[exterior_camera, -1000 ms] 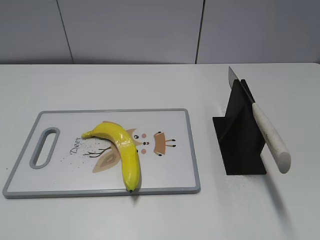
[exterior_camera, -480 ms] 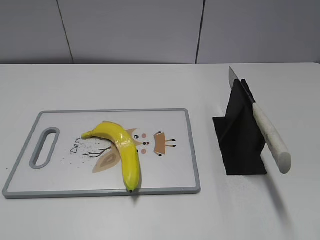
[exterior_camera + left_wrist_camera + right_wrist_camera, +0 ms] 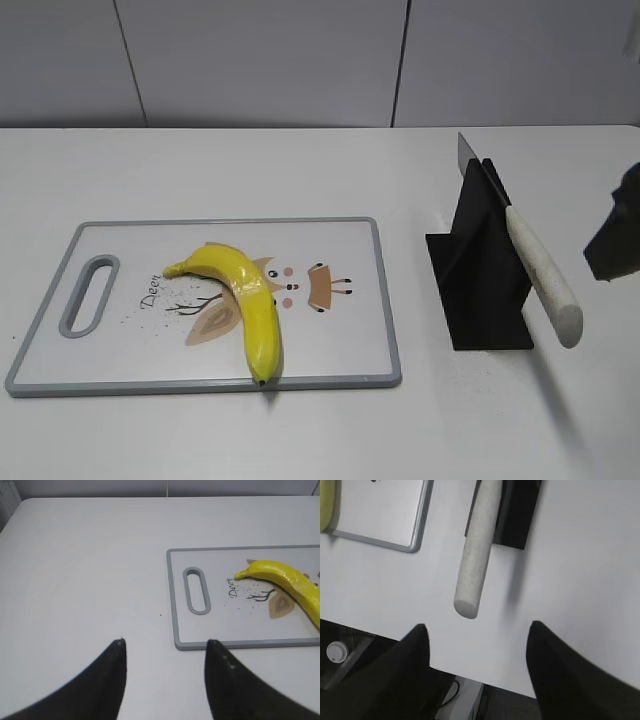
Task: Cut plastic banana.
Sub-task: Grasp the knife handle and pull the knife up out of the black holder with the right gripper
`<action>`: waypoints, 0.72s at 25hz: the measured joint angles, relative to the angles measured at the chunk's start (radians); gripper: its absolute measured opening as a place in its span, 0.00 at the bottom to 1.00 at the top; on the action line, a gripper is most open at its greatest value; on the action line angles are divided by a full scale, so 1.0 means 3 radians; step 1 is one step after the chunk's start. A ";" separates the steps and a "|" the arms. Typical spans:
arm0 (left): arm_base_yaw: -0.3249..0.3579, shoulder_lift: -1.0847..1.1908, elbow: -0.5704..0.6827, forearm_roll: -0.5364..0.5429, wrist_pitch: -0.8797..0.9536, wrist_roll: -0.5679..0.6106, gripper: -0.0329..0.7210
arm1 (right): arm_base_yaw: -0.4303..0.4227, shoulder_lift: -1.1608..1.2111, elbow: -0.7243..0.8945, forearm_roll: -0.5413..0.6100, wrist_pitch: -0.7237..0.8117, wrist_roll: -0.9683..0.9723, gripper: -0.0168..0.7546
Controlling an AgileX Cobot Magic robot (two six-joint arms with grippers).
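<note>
Since the earlier frames, a dark part of the right arm (image 3: 618, 238) has entered the exterior view at the right edge, level with the knife; the banana, board, knife and stand lie as before.

Exterior view: the plastic banana (image 3: 243, 298) lies on the cutting board (image 3: 340, 350), which sits on the left half of the white counter (image 3: 300, 170), toward the front edge. The banana curves from its stem near the board's handle slot (image 3: 89, 294) down to a dark tip at the board's front rim. The board carries a cartoon print and the word "Deer". Right of the board, apart from it, stands the black knife stand (image 3: 480, 275). The knife (image 3: 520, 245) rests tilted in it, blade tip up toward the back edge of the counter, white handle (image 3: 545, 280) slanting down toward the front right corner, clear of the counter surface.

Left wrist view: the left gripper (image 3: 165, 642) hovers over bare counter near the left edge, its two dark fingers (image 3: 112, 680) spread apart and holding nothing. The board's handle end and the banana's stem half lie ahead of it.

Right wrist view: the right gripper (image 3: 477, 630) hangs above the front edge of the counter, fingers (image 3: 555, 670) wide apart and empty. The butt of the knife handle (image 3: 475, 560) lies just ahead of the gap between them, not touching either finger.
</note>
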 joint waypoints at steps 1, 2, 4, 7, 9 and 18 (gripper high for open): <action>0.0000 0.0000 0.0000 0.0000 0.0000 0.0000 0.69 | 0.0000 0.0114 -0.0063 0.0008 0.0043 0.0004 0.66; 0.0000 0.0000 0.0000 0.0000 0.0000 0.0000 0.69 | 0.0000 0.0202 -0.0135 0.0008 0.0068 0.0008 0.67; 0.0000 0.0000 0.0000 0.0000 0.0000 0.0000 0.69 | 0.0026 0.0386 -0.0254 0.0008 0.0129 0.0012 0.68; 0.0000 0.0000 0.0000 0.0000 0.0000 0.0000 0.69 | 0.0132 0.0629 -0.0397 0.0008 0.0166 0.0015 0.68; 0.0000 0.0000 0.0000 0.0000 0.0000 0.0000 0.69 | 0.0194 0.0744 -0.0429 0.0008 0.0179 0.0016 0.68; 0.0000 0.0000 0.0000 0.0000 0.0000 0.0000 0.69 | 0.0218 0.1255 -0.0440 -0.0109 0.0187 0.0105 0.68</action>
